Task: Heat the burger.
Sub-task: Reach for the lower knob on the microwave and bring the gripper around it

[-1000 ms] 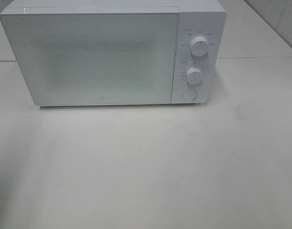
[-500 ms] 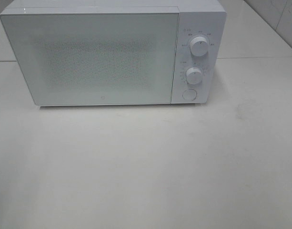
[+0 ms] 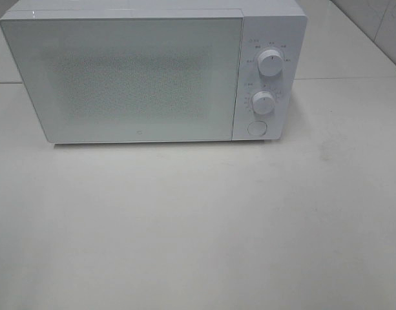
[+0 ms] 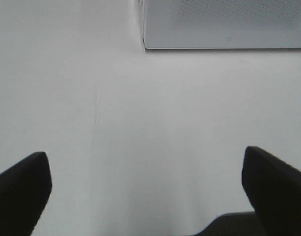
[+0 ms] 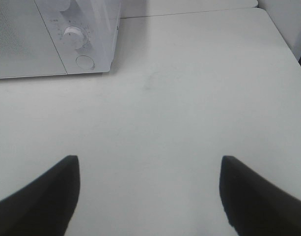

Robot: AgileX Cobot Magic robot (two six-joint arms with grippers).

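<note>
Front of microwave [image 3: 120, 77], door shut: burger not in any view, maybe inside, can't tell. L end effector [image 4: 145, 164] & R end effector [image 5: 150, 167] both released, empty, over desk [image 3: 198, 226]; R nearer door button [image 5: 84, 62]

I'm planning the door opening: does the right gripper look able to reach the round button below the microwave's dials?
Probably yes. The right gripper is open and empty, and only bare table lies between it and the round button on the microwave.
</note>
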